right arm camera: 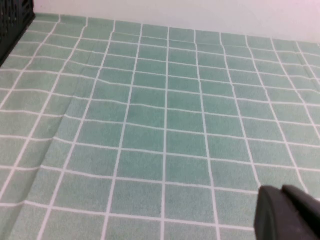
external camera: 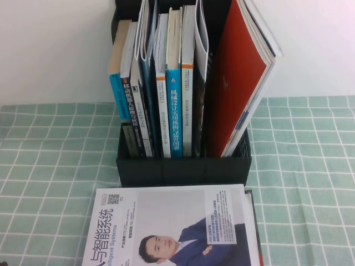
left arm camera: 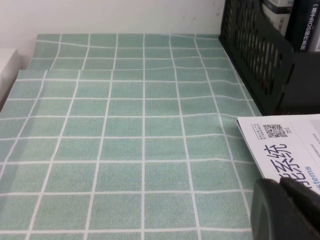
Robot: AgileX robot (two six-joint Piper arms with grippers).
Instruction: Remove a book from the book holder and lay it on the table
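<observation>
The black book holder (external camera: 183,169) stands upright at the back middle of the table (external camera: 50,166), full of books. A thin tall magazine with a blue side (external camera: 148,61) stands among them in the left part; its front is hidden. Neither gripper shows in the high view. My left gripper (left arm camera: 280,182) is shut and empty, well up over the cloth to the left of the holder (left arm camera: 260,55). My right gripper (right arm camera: 281,189) is shut and empty over bare cloth to the right of the holder (right arm camera: 12,25).
A white magazine showing a man in a blue suit (external camera: 177,227) lies flat in front of the holder; its corner shows by the left gripper (left arm camera: 285,145). A red-covered magazine (external camera: 238,77) leans in the holder's right slot. A white wall stands behind.
</observation>
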